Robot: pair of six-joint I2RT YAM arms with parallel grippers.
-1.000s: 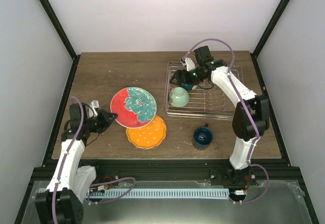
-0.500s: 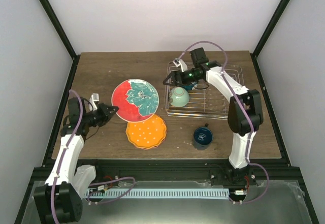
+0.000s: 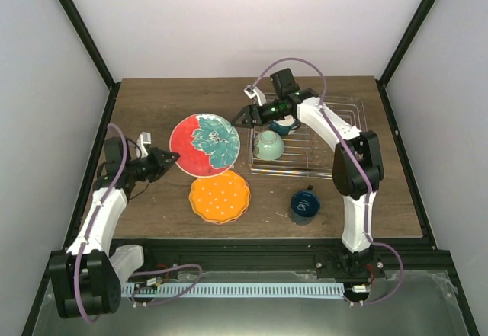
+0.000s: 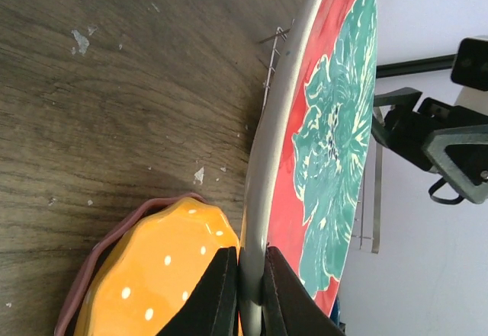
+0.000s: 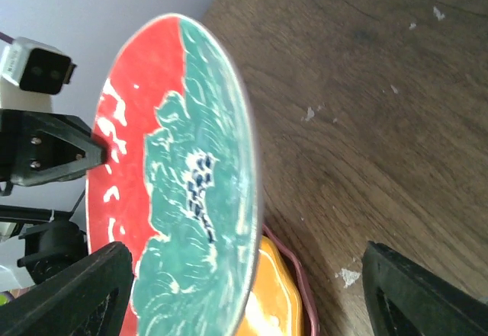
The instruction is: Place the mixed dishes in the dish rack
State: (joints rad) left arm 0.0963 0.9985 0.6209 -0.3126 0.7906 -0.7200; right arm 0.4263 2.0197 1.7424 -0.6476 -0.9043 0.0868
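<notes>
My left gripper (image 3: 169,155) is shut on the left rim of the red-and-teal plate (image 3: 204,145) and holds it tilted above the table; its pads clamp the grey rim (image 4: 249,286). My right gripper (image 3: 242,117) is open at the plate's right edge, which lies between its fingers (image 5: 252,290) without touching either. The orange dotted plate (image 3: 219,196) lies on the pink plate (image 5: 301,275), of which only the rim shows. The silver dish rack (image 3: 335,134) holds the pale green bowl (image 3: 268,145) and the blue-sided cream bowl (image 3: 284,126), partly hidden by my right arm. The dark blue mug (image 3: 304,205) stands in front of the rack.
The wooden table (image 3: 152,107) is bounded by grey walls and black frame posts. The rack sits at the back right, with the mug near its front edge. The stacked plates lie just below the held plate.
My left gripper has lifted the red-and-teal plate and carried it slightly toward the back of the table. My right gripper has swung left from over the rack to the plate's right edge.
</notes>
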